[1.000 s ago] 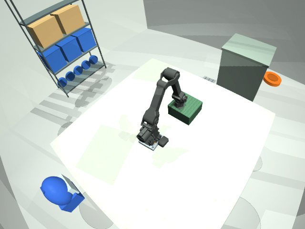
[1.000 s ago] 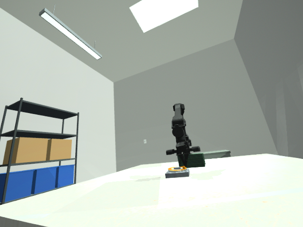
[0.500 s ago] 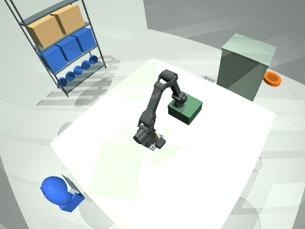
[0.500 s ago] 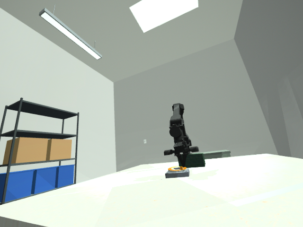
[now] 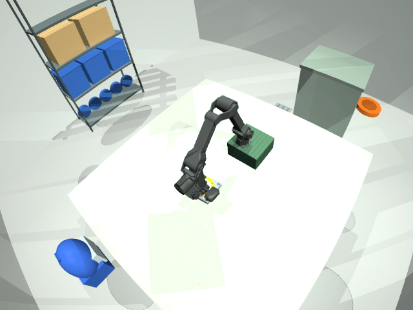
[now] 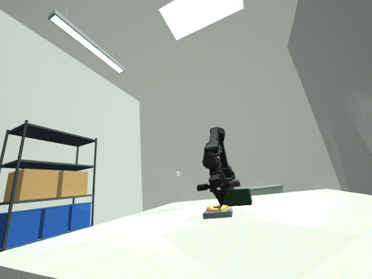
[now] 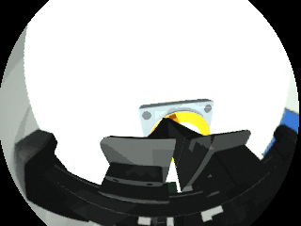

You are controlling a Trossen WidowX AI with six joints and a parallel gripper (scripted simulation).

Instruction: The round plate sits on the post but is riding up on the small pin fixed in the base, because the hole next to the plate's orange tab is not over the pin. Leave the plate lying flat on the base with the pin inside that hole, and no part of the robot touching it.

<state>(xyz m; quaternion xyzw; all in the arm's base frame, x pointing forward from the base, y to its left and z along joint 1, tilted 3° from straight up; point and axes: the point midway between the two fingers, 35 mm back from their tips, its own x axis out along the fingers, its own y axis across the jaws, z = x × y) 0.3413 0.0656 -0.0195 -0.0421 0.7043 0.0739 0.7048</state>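
The round yellow-orange plate [image 5: 210, 181] [image 6: 211, 208] [image 7: 201, 121] sits on the grey square base [image 5: 218, 184] [image 6: 217, 214] [image 7: 157, 109]. Its orange tab [image 6: 219, 206] is at the near side in the exterior view, beside the fingertips. My gripper [image 6: 221, 204] [image 7: 166, 121] is shut with nothing between the fingers. Its tips are down at the plate, close to the tab; whether they touch it I cannot tell. The fingers cover part of the plate in the wrist view. The post, the pin and the hole by the tab are hidden, and the plate's tilt is unclear.
The arm stands on a green block [image 5: 257, 146] [image 6: 240, 196] behind the base. A pale green cabinet [image 5: 328, 93], a shelf rack with boxes [image 5: 95, 26] and a blue rounded object [image 5: 73, 256] stand beyond the table's edges.
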